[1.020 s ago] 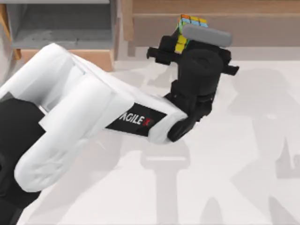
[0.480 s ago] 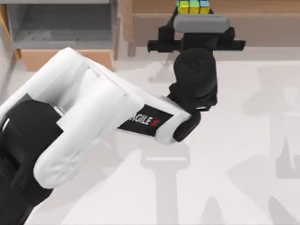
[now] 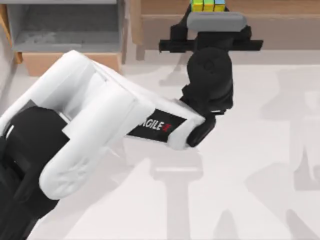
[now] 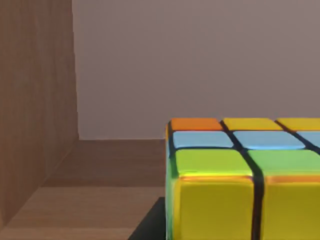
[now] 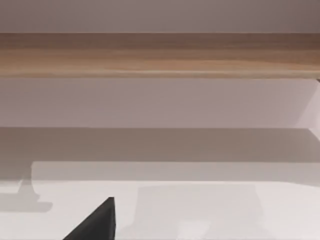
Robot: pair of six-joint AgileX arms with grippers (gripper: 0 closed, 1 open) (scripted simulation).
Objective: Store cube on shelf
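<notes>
The cube sits over the shelf, just above its top board, carried at the left gripper; whether the jaws clamp it cannot be told. It looks light, rigid and smooth-faced, best pinched on opposite flat sides.

The top view looks straight down on the surface from above, taking in its far edge, where the shelf and a grey-lined box compartment stand. The left wrist view sits very close behind the cube, facing level into the shelf toward its back wall and one side wall; cube and shelf are common to both views. The right wrist view looks low across the surface toward the shelf's long front.
</notes>
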